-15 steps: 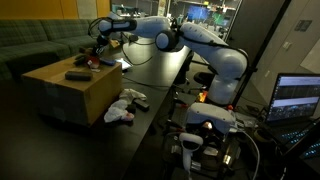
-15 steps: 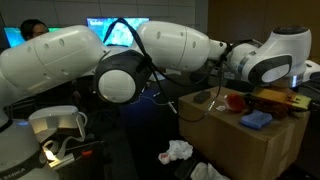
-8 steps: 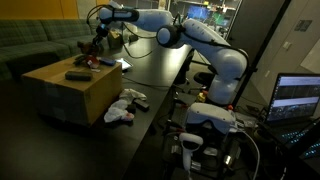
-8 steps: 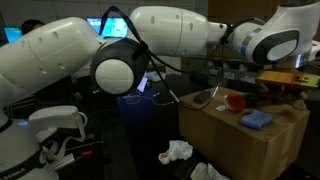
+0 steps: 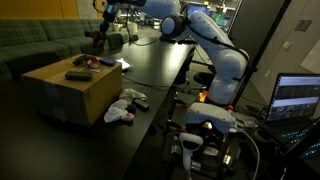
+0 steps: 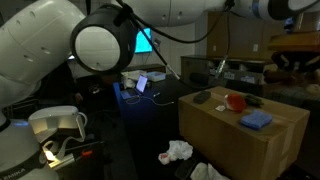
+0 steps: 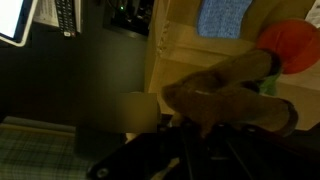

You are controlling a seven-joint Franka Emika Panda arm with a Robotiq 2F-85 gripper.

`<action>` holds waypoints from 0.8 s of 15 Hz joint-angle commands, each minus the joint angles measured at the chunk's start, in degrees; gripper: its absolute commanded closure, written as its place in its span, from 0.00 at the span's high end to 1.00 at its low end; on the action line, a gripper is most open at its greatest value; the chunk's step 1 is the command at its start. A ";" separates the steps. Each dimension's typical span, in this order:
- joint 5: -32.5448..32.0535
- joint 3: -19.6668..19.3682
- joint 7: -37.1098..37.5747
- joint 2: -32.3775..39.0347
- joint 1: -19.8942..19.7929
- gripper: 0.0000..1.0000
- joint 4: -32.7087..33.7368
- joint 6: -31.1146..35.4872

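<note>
My gripper [image 7: 196,128] is shut on a brown plush toy [image 7: 225,92] and holds it high above a cardboard box [image 7: 172,50]. In an exterior view the toy [image 5: 98,40] hangs under the gripper [image 5: 100,18] above the box's far end [image 5: 60,85]. It also shows at the right edge of an exterior view [image 6: 296,56], above the box [image 6: 230,135]. On the box top lie a blue cloth [image 6: 257,119], a red object [image 6: 235,101] and a black remote [image 5: 77,75]. The wrist view shows the blue cloth [image 7: 222,15] and the red object [image 7: 290,45] below.
White crumpled cloths [image 5: 124,106] lie on a black table beside the box, also seen in an exterior view [image 6: 177,152]. The black table [image 5: 160,60] runs behind the box. A laptop [image 5: 296,98] stands at the right. A green sofa [image 5: 35,45] is at the back.
The arm has risen, lifting the brown plush toy off the box top and well above it. The things on the box have not moved.
</note>
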 commanded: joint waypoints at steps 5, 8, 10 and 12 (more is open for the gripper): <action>-2.38 -4.65 2.61 -10.46 -3.56 0.09 -5.74 -15.55; -2.73 -6.16 4.86 -13.49 -3.95 0.09 -9.65 -19.26; -2.56 -6.82 6.48 -15.77 -4.24 0.09 -13.76 -20.62; -2.38 -7.38 7.28 -18.36 -4.54 0.09 -19.19 -20.78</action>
